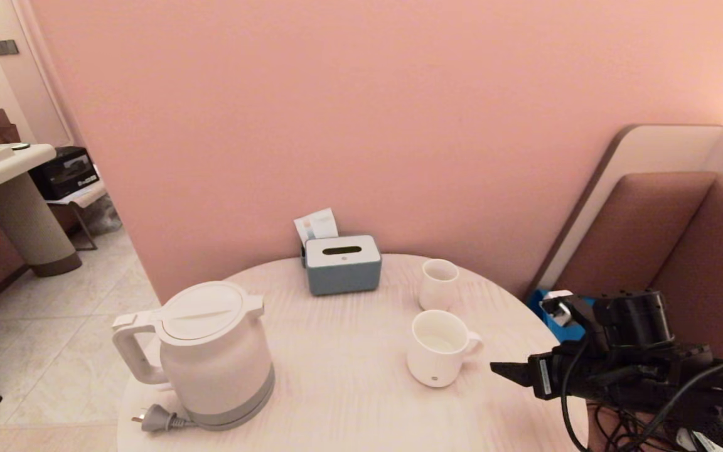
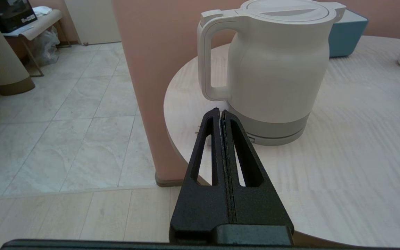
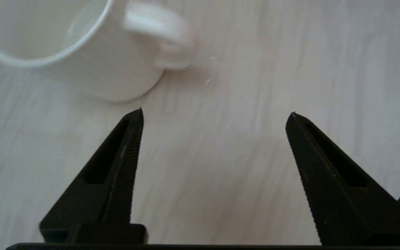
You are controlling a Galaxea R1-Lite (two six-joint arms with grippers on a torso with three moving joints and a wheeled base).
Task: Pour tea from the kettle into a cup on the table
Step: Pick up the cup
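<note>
The white kettle (image 1: pixel 211 351) stands on its grey base at the near left of the pale round table (image 1: pixel 349 376), lid closed, loop handle (image 1: pixel 132 351) facing left, plug (image 1: pixel 157 419) lying beside it. The wide white mug (image 1: pixel 440 348) stands right of centre with its handle to the right; I cannot tell whether it holds tea. My right gripper (image 1: pixel 506 371) hovers just right of the mug and is open (image 3: pixel 217 114) over bare table, the mug (image 3: pixel 82 52) just beyond one fingertip. My left gripper (image 2: pixel 220 111) is shut and empty, just short of the kettle (image 2: pixel 273 69), below its handle (image 2: pixel 207 59).
A grey-blue tissue box (image 1: pixel 342 263) sits at the table's far edge by the pink wall. A smaller handleless white cup (image 1: pixel 439 284) stands behind the mug. A padded bench (image 1: pixel 681 238) is on the right, tiled floor (image 1: pixel 54 326) on the left.
</note>
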